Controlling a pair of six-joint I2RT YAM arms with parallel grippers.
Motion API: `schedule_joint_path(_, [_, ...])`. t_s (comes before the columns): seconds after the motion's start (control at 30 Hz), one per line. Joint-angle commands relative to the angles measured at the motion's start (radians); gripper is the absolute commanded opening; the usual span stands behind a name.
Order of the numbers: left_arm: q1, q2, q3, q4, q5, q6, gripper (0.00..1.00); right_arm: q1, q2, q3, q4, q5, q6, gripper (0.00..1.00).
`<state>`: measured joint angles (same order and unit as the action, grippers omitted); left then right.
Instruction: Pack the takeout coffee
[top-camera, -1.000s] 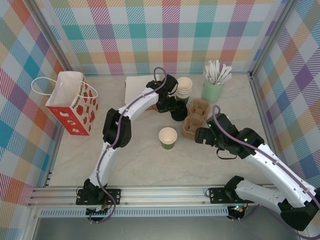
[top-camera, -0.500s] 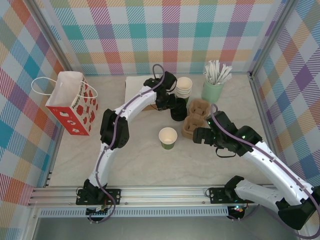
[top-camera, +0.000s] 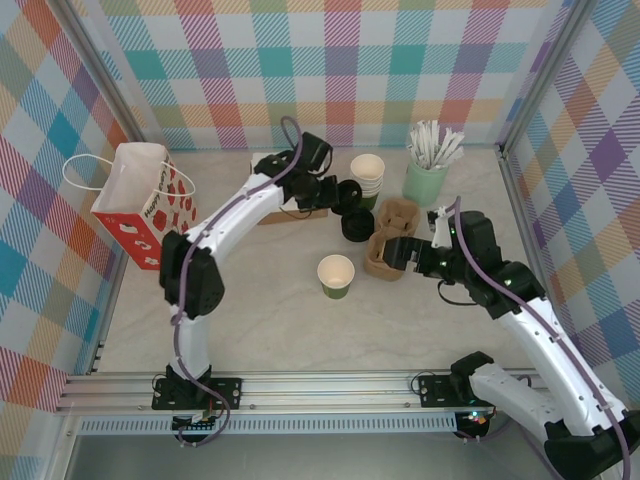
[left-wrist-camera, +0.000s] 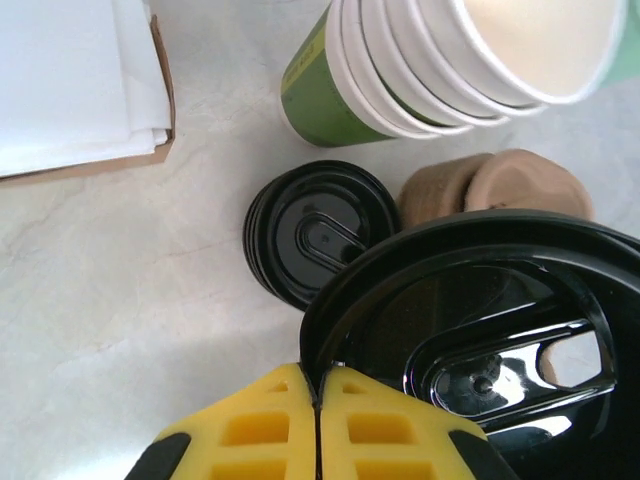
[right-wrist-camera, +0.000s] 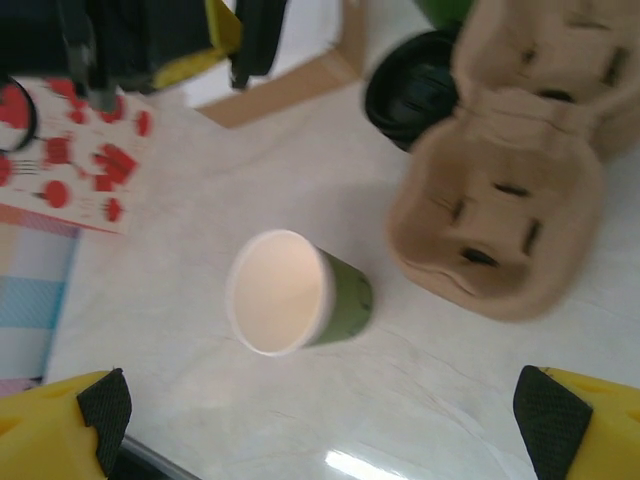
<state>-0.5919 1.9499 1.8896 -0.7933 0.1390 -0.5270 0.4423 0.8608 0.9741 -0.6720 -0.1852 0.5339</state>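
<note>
Top external view. The left gripper (top-camera: 331, 190) reaches to the back of the desk (top-camera: 280, 325), jaws closed on a black plastic lid (top-camera: 348, 191); at this size the lid blurs into the gripper. The green paper cup (top-camera: 335, 275) stands upright and lidless at mid-desk, well apart from that lid. A stack of black lids (top-camera: 357, 226) sits just beside a brown cardboard cup carrier (top-camera: 390, 238). Behind them are a stack of lidless cups (top-camera: 367, 174) and a mint holder of white sticks (top-camera: 425, 180). A red gift bag (top-camera: 145, 205) stands at far left. The right gripper (top-camera: 393, 252) sits at the carrier's near end, partly covering it.

Left wrist view. The yellow fingertips (left-wrist-camera: 270, 435) are pressed together on the rim of the lid, which is cut off at the right and bottom edges. The lid stack lies on the desk beyond it. The cup stack is cropped at the top, the carrier is mostly hidden behind the held lid, and a tray of white napkins (left-wrist-camera: 70, 80) is cropped at upper left.

Right wrist view. The right gripper's jaws are wide, with only fingertips (right-wrist-camera: 60, 420) showing at the bottom corners and nothing between them. The cup stands between and beyond them, its cream inside visible. The carrier is blurred at right, and the left gripper is dark and cropped at the top.
</note>
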Motion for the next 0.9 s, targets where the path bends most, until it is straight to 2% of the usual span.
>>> schedule_joint_path(0.0, [0.006, -0.150, -0.119, 0.131, 0.041, -0.002, 0.07, -0.004, 0.028, -0.007, 0.230, -0.182, -0.010, 1.00])
schedule_joint_path(0.17, [0.005, -0.294, -0.296, 0.202, 0.088, -0.052, 0.07, -0.004, 0.134, 0.024, 0.359, -0.265, 0.032, 1.00])
schedule_joint_path(0.33, [-0.003, -0.392, -0.392, 0.236, 0.099, -0.085, 0.06, -0.005, 0.245, 0.078, 0.419, -0.307, 0.057, 0.98])
schedule_joint_path(0.5, [-0.006, -0.432, -0.429, 0.242, 0.095, -0.091, 0.06, -0.003, 0.324, 0.119, 0.488, -0.383, 0.103, 0.96])
schedule_joint_path(0.77, [-0.011, -0.439, -0.439, 0.263, 0.106, -0.088, 0.06, 0.008, 0.423, 0.184, 0.493, -0.408, 0.118, 0.94])
schedule_joint_path(0.87, [-0.013, -0.432, -0.440, 0.266, 0.110, -0.088, 0.06, 0.011, 0.466, 0.212, 0.478, -0.412, 0.119, 0.90])
